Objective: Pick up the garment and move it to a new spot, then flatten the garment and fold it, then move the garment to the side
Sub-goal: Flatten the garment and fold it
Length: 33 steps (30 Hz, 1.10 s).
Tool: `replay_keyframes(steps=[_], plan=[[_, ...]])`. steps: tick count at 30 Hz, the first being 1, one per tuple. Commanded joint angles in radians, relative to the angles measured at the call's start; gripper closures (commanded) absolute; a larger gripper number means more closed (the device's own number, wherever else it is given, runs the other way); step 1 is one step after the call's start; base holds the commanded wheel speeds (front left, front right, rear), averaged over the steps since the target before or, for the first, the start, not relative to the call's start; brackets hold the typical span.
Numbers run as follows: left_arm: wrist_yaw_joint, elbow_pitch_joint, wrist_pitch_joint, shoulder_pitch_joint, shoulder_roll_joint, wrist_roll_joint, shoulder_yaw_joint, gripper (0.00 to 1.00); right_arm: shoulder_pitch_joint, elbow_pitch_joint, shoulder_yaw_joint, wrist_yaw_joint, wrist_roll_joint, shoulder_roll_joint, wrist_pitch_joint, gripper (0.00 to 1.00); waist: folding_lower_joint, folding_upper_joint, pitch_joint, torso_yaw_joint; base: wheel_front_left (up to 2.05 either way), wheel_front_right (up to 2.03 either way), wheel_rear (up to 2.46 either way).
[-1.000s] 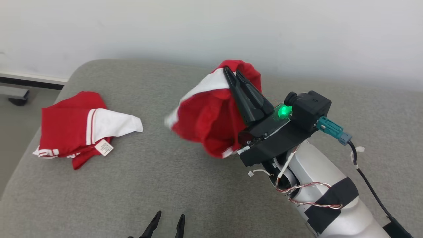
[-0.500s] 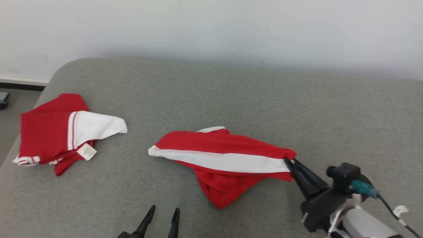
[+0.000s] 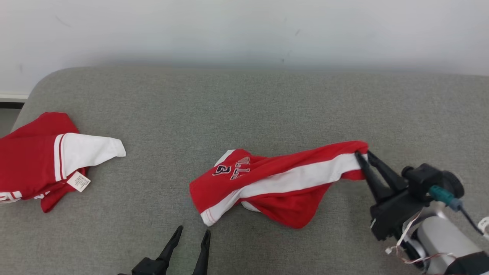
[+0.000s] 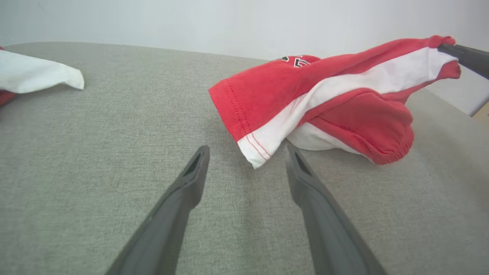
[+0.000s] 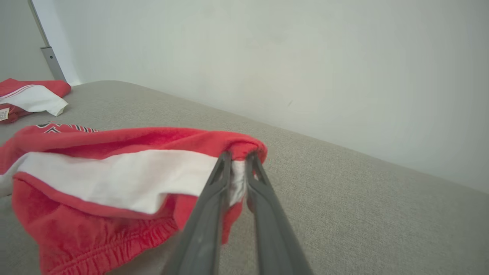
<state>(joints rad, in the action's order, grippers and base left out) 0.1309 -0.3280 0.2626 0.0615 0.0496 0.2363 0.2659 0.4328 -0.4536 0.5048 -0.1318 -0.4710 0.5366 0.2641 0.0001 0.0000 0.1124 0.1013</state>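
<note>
Pinching the garment (image 3: 282,183) at its three o'clock end, my right gripper (image 3: 363,154) should lower it taut before releasing. My left gripper (image 3: 193,230) hangs at six o'clock, jaws spread wide.

- Red-and-white shorts (image 3: 282,183), pinched between the right gripper (image 3: 363,154) fingertips: soft matt knit cloth with a stitched hem.
- Cushion (image 3: 244,107) beneath the fingers: coarse grey woven fabric, matt.
- Left gripper (image 4: 248,150) fingers (image 4: 324,229): dark, matt, plastic-looking.
</note>
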Motion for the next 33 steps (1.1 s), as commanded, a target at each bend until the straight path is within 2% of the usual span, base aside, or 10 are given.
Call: replay_keyframes(steps=[1,7,12,20,26,33], plan=[[0.0,-0.003,0.003,-0.008,0.001,-0.002,-0.001,0.0,-0.036,-0.01,-0.015,0.002,0.025,-0.029,0.0,0.0,-0.0001,0.0,-0.004,0.005,0.0,0.0,0.0],[0.0,-0.014,0.003,-0.02,0.001,-0.002,-0.005,0.0,-0.121,-0.041,-0.193,0.002,0.132,-0.12,0.0,0.0,-0.0001,0.0,-0.024,-0.001,0.0,0.0,0.0],[0.0,-0.022,0.003,-0.03,0.001,0.003,-0.015,0.0,-0.233,0.015,-0.359,0.002,0.243,-0.235,0.0,0.0,-0.0001,0.0,-0.043,-0.029,0.0,0.0,0.0],[-0.001,-0.025,0.003,-0.048,0.001,-0.01,-0.052,0.0,-0.351,0.112,-0.447,0.002,0.345,-0.37,0.0,0.0,-0.0001,0.0,-0.077,-0.086,0.0,0.0,0.0],[-0.021,-0.009,0.003,-0.074,0.001,-0.043,-0.124,0.0,-0.398,0.148,-0.505,0.002,0.381,-0.433,0.0,0.0,-0.0001,0.0,-0.102,-0.11,0.0,0.0,0.0],[-0.024,-0.002,0.003,-0.104,0.001,-0.058,-0.162,0.0,-0.421,0.13,-0.531,0.002,0.369,-0.468,0.0,0.0,-0.0001,0.0,-0.132,-0.108,0.0,0.0,0.0]])
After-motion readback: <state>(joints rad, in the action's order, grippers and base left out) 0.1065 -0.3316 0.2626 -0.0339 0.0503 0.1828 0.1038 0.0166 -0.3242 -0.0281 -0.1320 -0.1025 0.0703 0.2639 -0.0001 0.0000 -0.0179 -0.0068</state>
